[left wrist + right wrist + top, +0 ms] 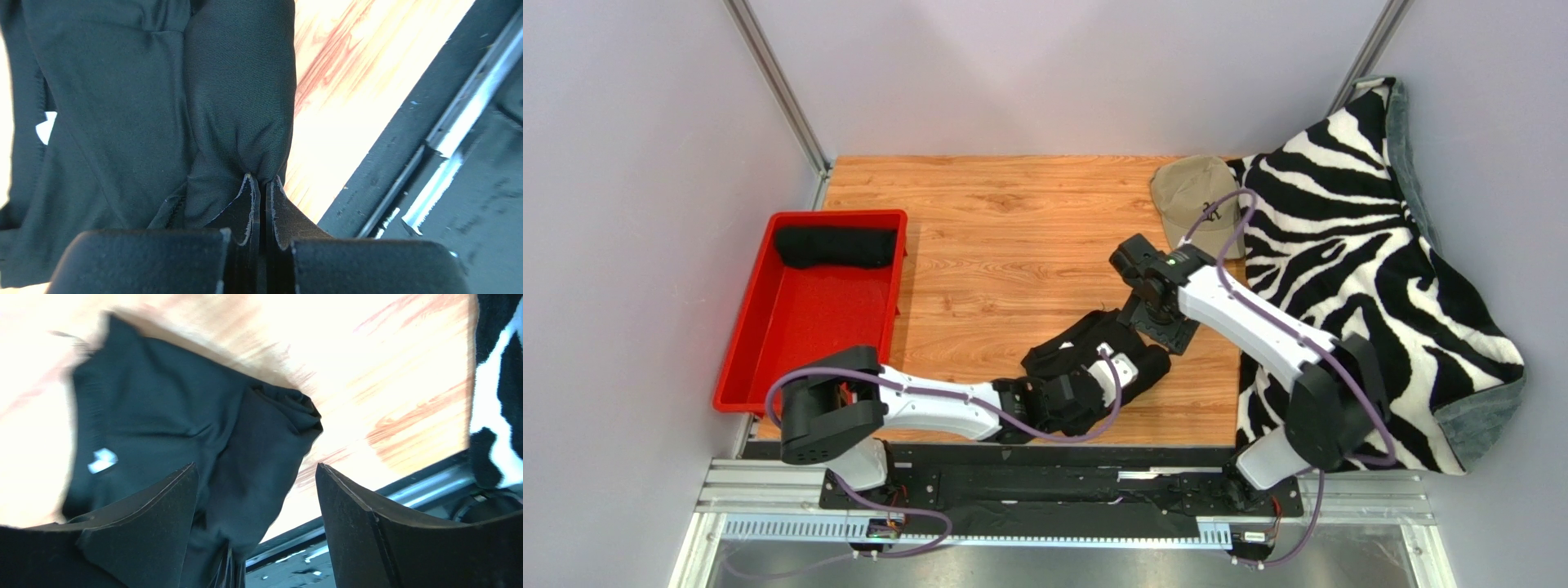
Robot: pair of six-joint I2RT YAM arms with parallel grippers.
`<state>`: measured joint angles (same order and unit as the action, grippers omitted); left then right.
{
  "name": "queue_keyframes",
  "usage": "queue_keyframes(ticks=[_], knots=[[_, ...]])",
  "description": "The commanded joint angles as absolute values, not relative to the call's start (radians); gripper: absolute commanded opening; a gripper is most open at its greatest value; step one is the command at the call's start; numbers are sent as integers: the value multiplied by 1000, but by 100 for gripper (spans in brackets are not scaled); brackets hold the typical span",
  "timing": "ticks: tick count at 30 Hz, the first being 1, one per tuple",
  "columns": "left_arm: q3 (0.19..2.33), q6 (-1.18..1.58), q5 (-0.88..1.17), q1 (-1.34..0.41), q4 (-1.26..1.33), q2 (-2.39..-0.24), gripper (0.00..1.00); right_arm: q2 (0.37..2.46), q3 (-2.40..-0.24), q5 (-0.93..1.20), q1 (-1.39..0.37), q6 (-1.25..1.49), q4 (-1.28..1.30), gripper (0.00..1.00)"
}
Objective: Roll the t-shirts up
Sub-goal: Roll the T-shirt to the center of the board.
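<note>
A black t-shirt (1100,355), partly rolled, lies on the wooden table near the front edge. My left gripper (263,179) is shut on a bunched fold of this t-shirt (239,92), at the end nearest the table's front rail; in the top view the left gripper (1085,382) sits at the shirt's near side. My right gripper (255,471) is open and hangs just above the same t-shirt (184,416), touching nothing; from above the right gripper (1163,328) is at the shirt's right end. A second black t-shirt (836,248), fully rolled, lies in the red bin (799,337).
A zebra-print blanket (1369,245) covers the table's right side, with a beige cap (1195,196) at its back left edge. The red bin stands at the left edge. The black base rail (393,165) runs right beside the held shirt end.
</note>
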<state>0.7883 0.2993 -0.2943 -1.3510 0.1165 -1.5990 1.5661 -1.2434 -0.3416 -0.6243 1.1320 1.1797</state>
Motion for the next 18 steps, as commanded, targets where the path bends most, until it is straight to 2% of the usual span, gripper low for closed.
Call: queue_keyframes(ticks=[1, 7, 18], knots=[[758, 382, -42, -1293, 160, -1543, 0, 1407, -1171, -410, -623, 1189, 1065, 75], [704, 517, 244, -1146, 230, -1523, 0, 1246, -1027, -397, -638, 1224, 951, 73], [601, 865, 622, -890, 431, -1624, 0, 1152, -850, -472, -791, 1350, 858, 70]])
